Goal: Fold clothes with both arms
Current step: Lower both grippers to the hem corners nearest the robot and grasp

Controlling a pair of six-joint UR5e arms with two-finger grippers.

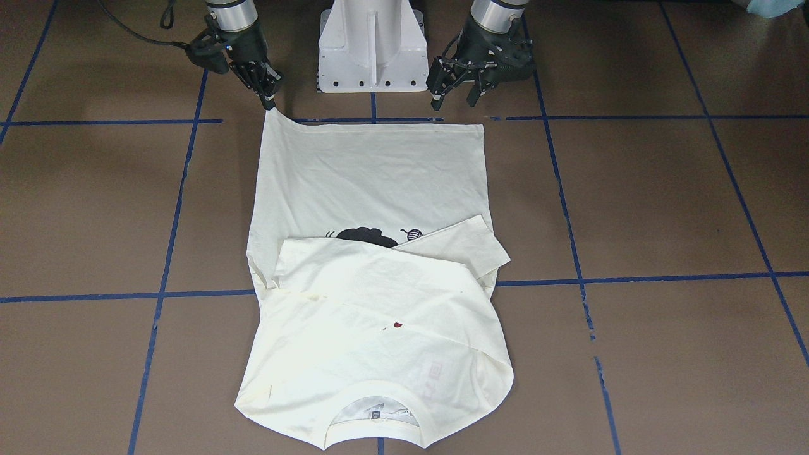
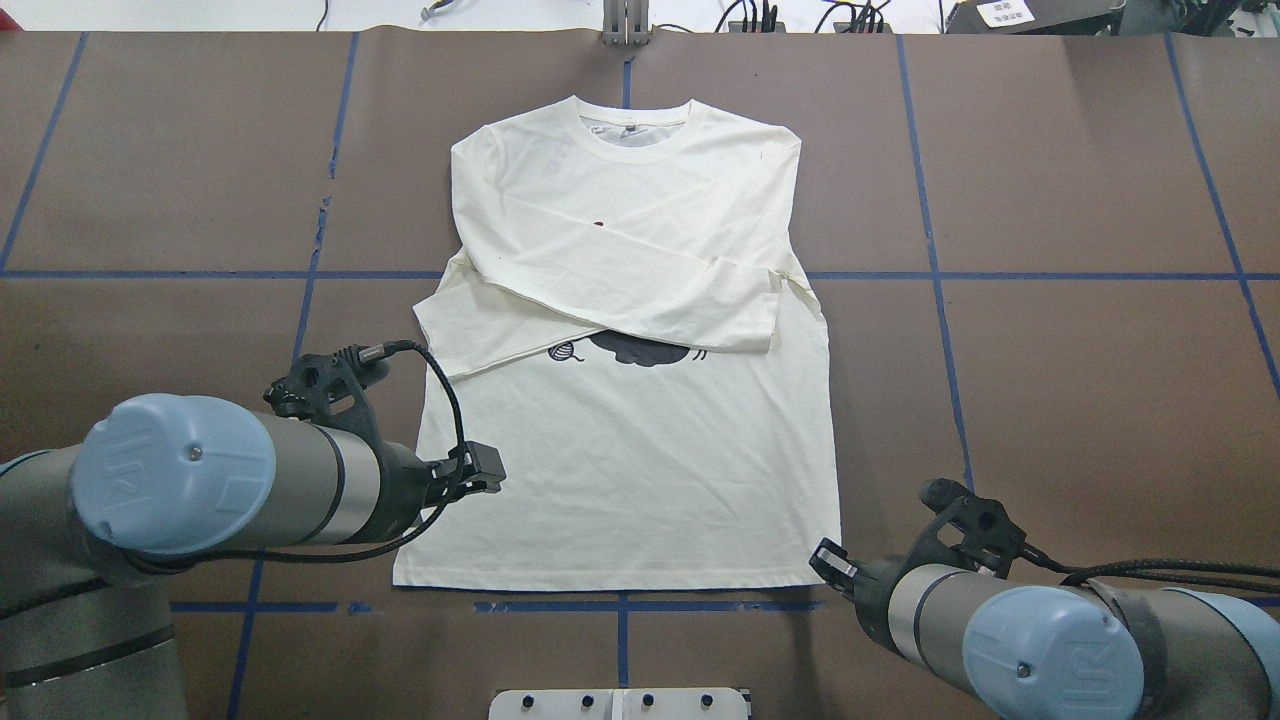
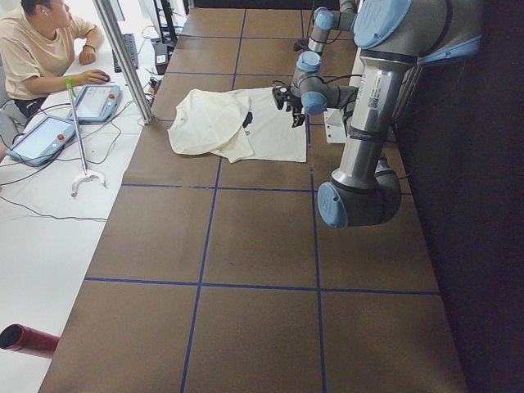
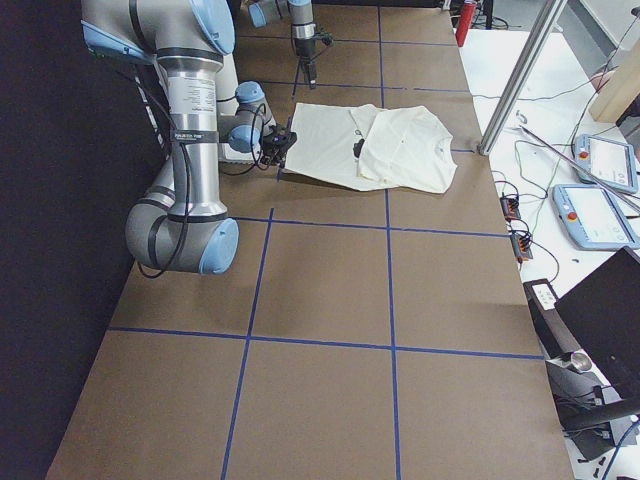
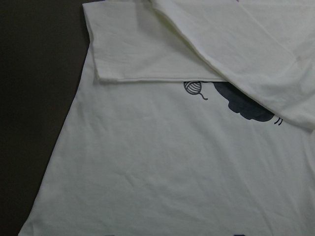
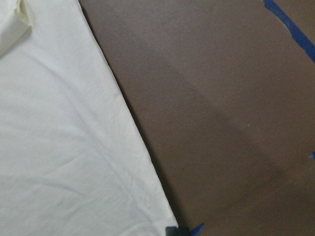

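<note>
Since its sleeves lie crossed over the chest, we judge our long-sleeved T-shirt (image 2: 640, 480), flat on the worktop (image 2: 1050, 380), ready for hem folding. Our right pincer (image 1: 270, 101) is clamped on one hem corner; our left pincer (image 1: 453, 100) hangs spread beside the other.

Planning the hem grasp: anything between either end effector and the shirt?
Nothing visible. The right end effector looks pinched on one hem corner of the shirt; the left end effector hangs open near the other corner, with only air between.
</note>
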